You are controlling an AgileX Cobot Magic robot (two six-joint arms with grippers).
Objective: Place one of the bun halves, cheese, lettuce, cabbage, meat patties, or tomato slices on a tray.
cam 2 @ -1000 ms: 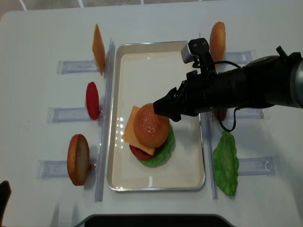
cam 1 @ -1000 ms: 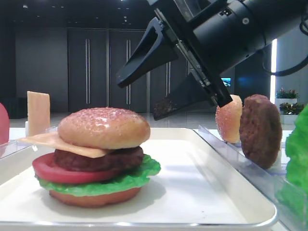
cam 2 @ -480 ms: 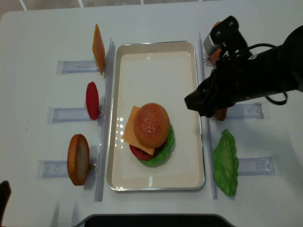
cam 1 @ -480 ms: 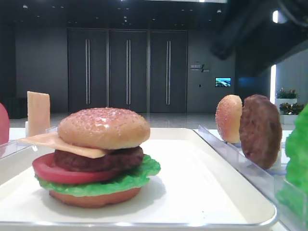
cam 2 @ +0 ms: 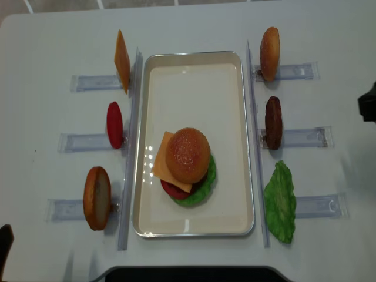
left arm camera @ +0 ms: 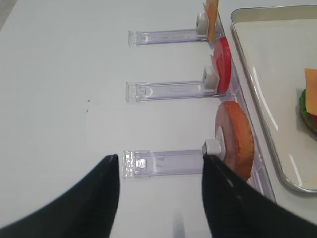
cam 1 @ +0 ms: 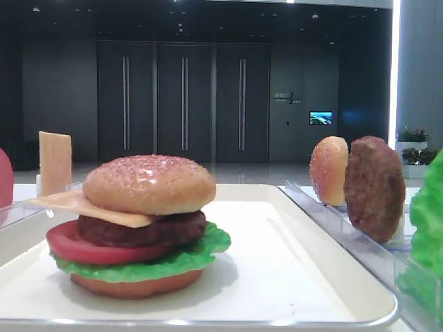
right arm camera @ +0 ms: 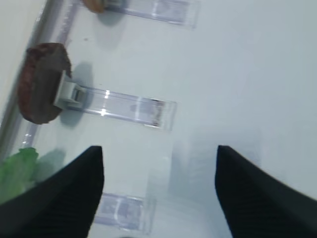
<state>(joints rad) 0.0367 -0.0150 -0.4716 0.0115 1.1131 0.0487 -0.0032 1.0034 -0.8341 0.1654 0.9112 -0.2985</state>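
On the tray [cam 2: 194,223] the bun top [cam 2: 188,154] caps the stack; the right hand [right arm camera: 158,193] hangs spread and empty above the desk [cam 2: 329,35]. Left hand [left arm camera: 158,198], also spread, holds nothing.

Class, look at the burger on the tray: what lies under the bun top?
Under the bun top: a cheese slice, patty, tomato, lettuce and a bun base. Their covered middles cannot be seen.

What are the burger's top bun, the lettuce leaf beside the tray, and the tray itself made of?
The top bun looks like moulded plastic: glossy, with highlights on its speckled dome. The lettuce leaf seems plastic too, uniformly bright green with stiff ruffled edges. The tray has a white, slightly shiny bed and a silvery rim, so perhaps coated metal, though plastic is possible.
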